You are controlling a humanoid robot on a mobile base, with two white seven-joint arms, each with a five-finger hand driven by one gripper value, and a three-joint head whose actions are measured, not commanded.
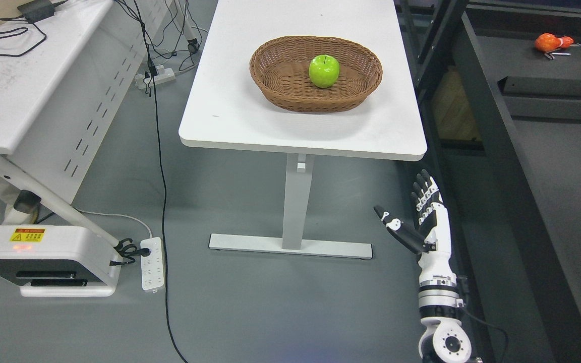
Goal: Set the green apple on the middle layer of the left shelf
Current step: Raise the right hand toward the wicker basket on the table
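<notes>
So nothing's done yet, as I read it: my right hand (424,217) hangs below the table (230,116), fingers spread, empty. Apple (324,71) sits in the basket (290,98), well above and left of it. Grasp, carry, shelving all remain.

The right hand (416,222) is white across the palm with black, white-jointed fingers and a black thumb. Its white forearm carries black bands, a round wrist joint with screws, and a thin black cable.
</notes>
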